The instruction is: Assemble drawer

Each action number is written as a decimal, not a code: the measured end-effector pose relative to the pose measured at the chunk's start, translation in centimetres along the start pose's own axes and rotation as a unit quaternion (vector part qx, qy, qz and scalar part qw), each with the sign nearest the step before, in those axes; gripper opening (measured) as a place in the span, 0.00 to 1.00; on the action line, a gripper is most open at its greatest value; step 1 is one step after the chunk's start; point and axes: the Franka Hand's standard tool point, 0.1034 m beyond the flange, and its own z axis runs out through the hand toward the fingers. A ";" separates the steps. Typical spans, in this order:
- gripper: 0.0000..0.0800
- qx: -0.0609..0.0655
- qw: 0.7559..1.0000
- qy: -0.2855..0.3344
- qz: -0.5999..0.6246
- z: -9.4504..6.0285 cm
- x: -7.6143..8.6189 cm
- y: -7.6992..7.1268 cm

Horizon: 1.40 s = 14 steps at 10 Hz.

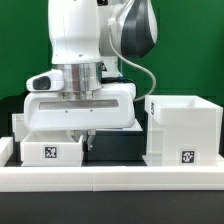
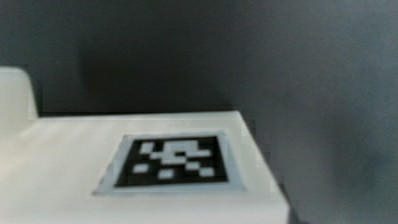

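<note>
The tall open-faced drawer housing (image 1: 184, 129) stands on the exterior view's right, with a tag low on its front. A shallow white tray (image 1: 50, 150) with a tag on its front wall sits on the exterior view's left. My gripper (image 1: 87, 134) hangs low at the tray's right wall. Its fingers are pale and small there, and I cannot tell how they stand. The wrist view shows a white tray face (image 2: 107, 150) with a tag (image 2: 173, 160), very close up and blurred; no fingers show in it.
A low white rail (image 1: 110, 175) runs along the table's front edge. The dark table (image 1: 115, 148) shows between tray and housing. Another white piece (image 1: 17, 124) peeks out behind the tray on the exterior view's left. A green backdrop stands behind.
</note>
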 end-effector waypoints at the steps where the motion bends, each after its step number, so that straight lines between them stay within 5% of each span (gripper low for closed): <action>1: 0.05 0.001 1.000 0.001 -0.019 -0.5 0.1 -0.2; 7: 0.05 0.003 0.988 -0.014 -0.153 -0.6 0.3 -0.5; 9: 0.05 -0.007 0.959 -0.016 -0.284 -0.8 0.5 -0.8; 14: 0.05 -0.001 0.891 -0.027 -0.453 -0.7 0.4 -0.2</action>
